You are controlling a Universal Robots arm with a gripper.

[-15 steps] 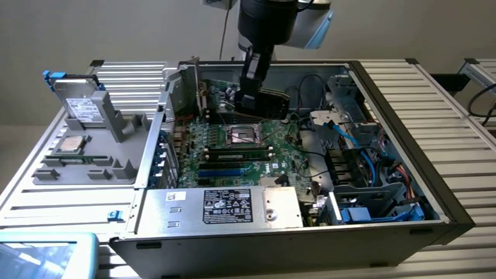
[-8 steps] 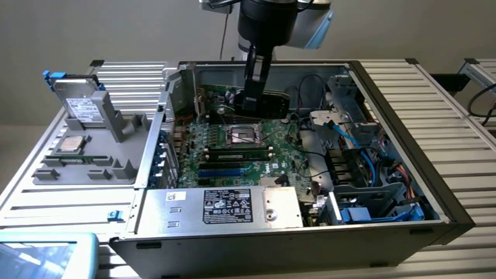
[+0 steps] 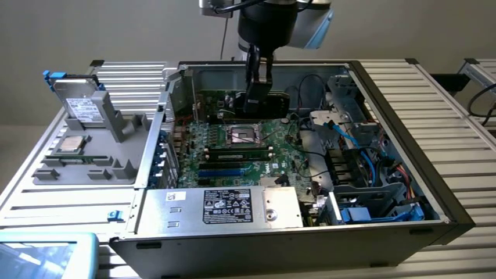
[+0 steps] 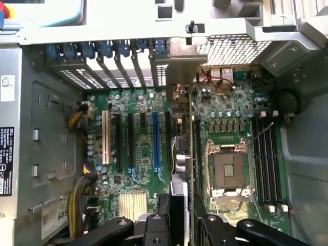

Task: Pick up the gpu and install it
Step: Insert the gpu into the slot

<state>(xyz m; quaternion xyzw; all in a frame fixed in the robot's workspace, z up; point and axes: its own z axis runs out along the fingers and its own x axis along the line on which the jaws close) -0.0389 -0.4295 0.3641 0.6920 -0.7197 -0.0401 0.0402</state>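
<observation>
Exterior view, tool: the black 2-fingered gripper (image 3: pixel 256 100) hangs straight down from the arm into the open grey metal computer case (image 3: pixel 403 116); its jaws stand partly closed, clamped on the upper edge of the gpu
Exterior view, gpu: the thin rectangular gpu (image 3: pixel 275 103), green circuit board and a black cover on the face toward the camera, stands upright on its long edge above the green motherboard (image 3: pixel 232 168), on the near side of the square silver CPU socket (image 3: pixel 241 135), only looking beyond it because it is held high
Exterior view, progress: the pick-up looks done, since the card is off the grey plastic parts tray (image 3: pixel 85 157) at the exterior view's left and inside the case; its lower edge is still clear of the board
Exterior view, extra: it shows 1 of the card's broad faces, the tray and the silver power supply box with a black label (image 3: pixel 225 206)
Wrist view, tool: the gripper (image 4: pixel 182 225) has 1 finger on each side of the gpu (image 4: pixel 179 195), seen edge-on as a narrow dark strip
Wrist view, gpu: the card runs lengthwise between the long blue expansion slot (image 4: pixel 156 143) and the CPU socket (image 4: pixel 228 169), its far end near the case's rear wall
Wrist view, progress: lined up along the slots, I judge; seating not evident, so installing remains
Wrist view, extra: it shows the row of slots and the card's line against them
</observation>
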